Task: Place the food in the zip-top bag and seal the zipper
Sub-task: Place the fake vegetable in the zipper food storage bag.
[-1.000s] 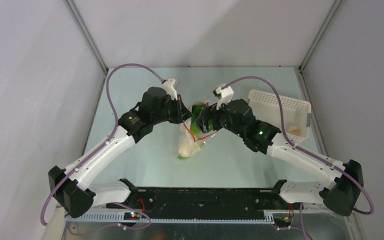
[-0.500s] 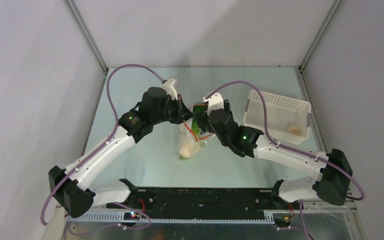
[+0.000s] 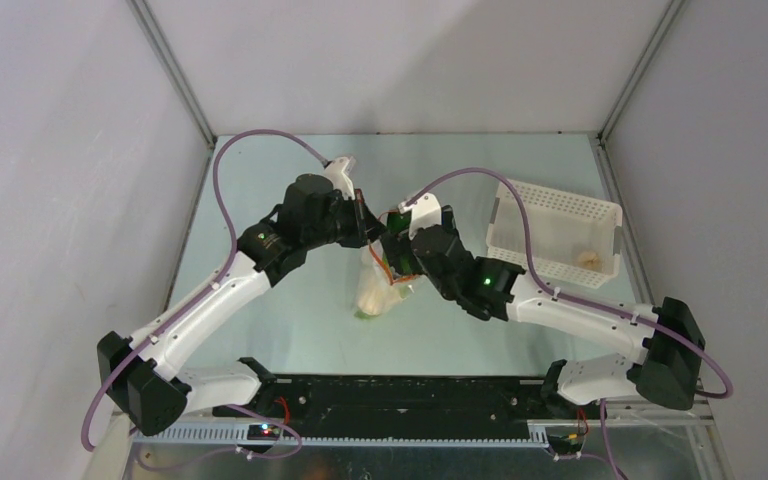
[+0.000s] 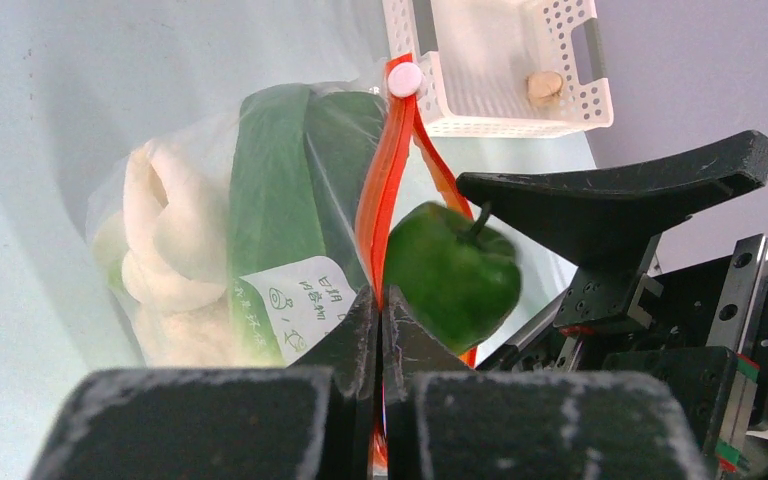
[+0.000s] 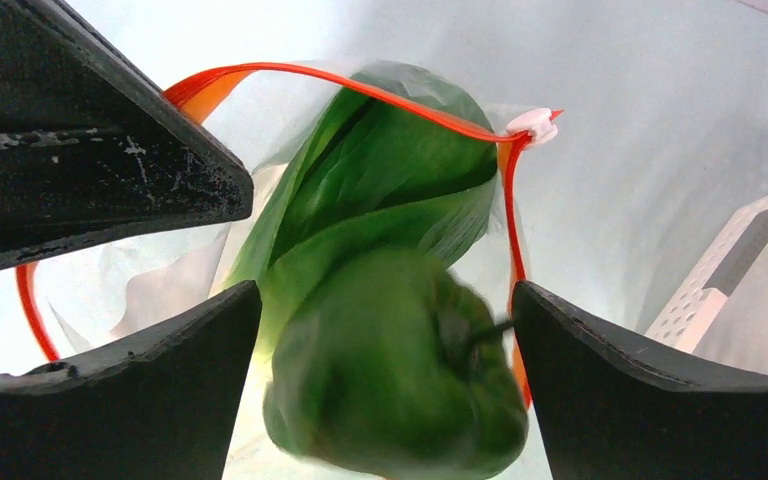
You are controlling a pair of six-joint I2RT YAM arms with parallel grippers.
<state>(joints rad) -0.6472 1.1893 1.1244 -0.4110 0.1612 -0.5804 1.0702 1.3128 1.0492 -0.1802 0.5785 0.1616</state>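
The clear zip-top bag (image 4: 260, 230) hangs by its orange-red zipper (image 4: 385, 170), and my left gripper (image 4: 380, 300) is shut on that strip. Inside lie cream-white garlic-like food (image 4: 170, 250) and a green leafy piece (image 5: 390, 180). In the top view the bag (image 3: 380, 292) droops below both grippers. My right gripper (image 5: 385, 290) stands open right over the bag's wide mouth. A blurred green pepper (image 5: 400, 370) sits between its fingers with a gap on each side, inside the zipper loop (image 5: 360, 92). The pepper (image 4: 450, 275) also shows beside the strip in the left wrist view.
A white perforated basket (image 3: 560, 225) stands at the right back with one cream piece (image 3: 588, 257) in it. The basket (image 4: 520, 60) is well to the right of the bag's white slider (image 4: 405, 78). Grey walls enclose the table on three sides.
The right arm has turned and come down a little at the bag's mouth. Its jaws have widened and the pepper has come loose between them. The left arm has not moved.
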